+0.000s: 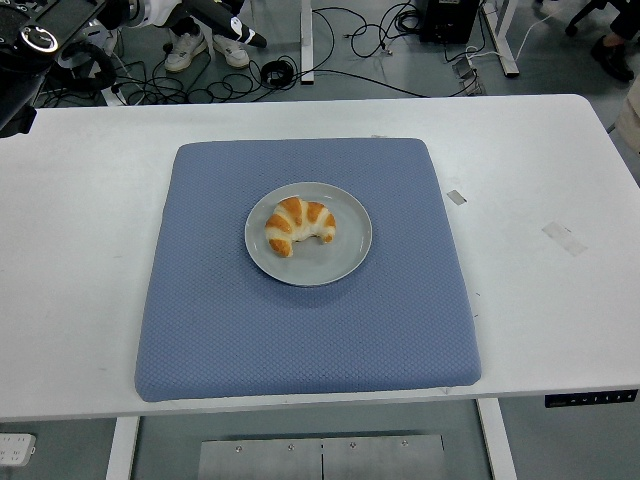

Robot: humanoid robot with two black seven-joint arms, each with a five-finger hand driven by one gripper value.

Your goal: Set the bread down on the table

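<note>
Bread [298, 225] on plate [345, 258], mat [300, 340] centre.

A white table [90, 260] is spanning nearly the full width of the head view, its near edge running along the bottom and its far edge sitting in front of a floor strewn with cables. A blue quilted mat [300, 330] is lying flat on the middle of the tabletop, roughly square with rounded corners, and is covering most of the central area while leaving bare white margins on the left and right. Two small pieces of tape are sticking to the bare surface right of the mat, one [456, 197] just beside its edge and another [563, 237] farther toward the right side.
</note>
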